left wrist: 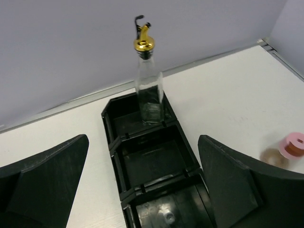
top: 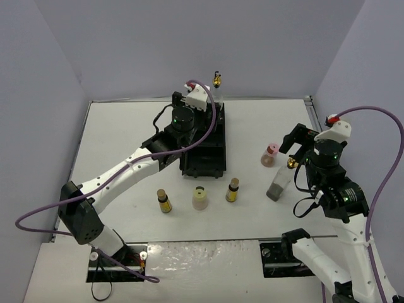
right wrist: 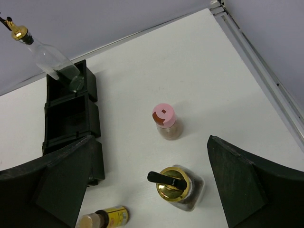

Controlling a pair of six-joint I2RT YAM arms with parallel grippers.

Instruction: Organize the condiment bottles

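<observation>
Six bottles, one tray, two claws; hazards first, setting after.

**Tall clear bottle** (left wrist: 149,90), gold pourer: upright in the far compartment of the black tray (left wrist: 113,142). The left claw (left wrist: 142,138) hangs over the tray just short of it, spread wide and empty. Hazard: the bottle is slim and looks top-heavy. A finger or wrist brushing the pourer would likely tip it against the compartment wall or over it.

**Second tall bottle** (right wrist: 175,186): on the worktop (top: 126,139) to the right of the tray, below the right claw (right wrist: 149,139), which is likewise spread and holds nothing. Hazard: smooth glass and a pourer lever that sticks out. A grip taken too high or off-centre may slip or swing the bottle.

**Pink-capped bottle** (right wrist: 165,121): on the worktop near the second tall bottle. Hazard: a descending finger could knock it over.

**First amber bottle** (top: 165,201), **cream bottle** (top: 200,198), **second amber bottle** (top: 232,189): a loose row on the worktop, on the near side of the tray and apart from one another. Hazard: an arm reaching low across them could bowl them down.

**Tray capacity:** three compartments show, two of them vacant. Whether all six bottles fit cannot be told.

**Setting:**
- The worktop is white, flat and matte, so a toppled bottle would probably roll freely.
- A metal rail (top: 312,120) runs along the far and right edges.
- Plain pale lilac-grey walls (top: 189,38) close in on three sides.
- Purple cables (top: 385,158) loop from both arms and could snag on a pourer in a low pass.
</observation>
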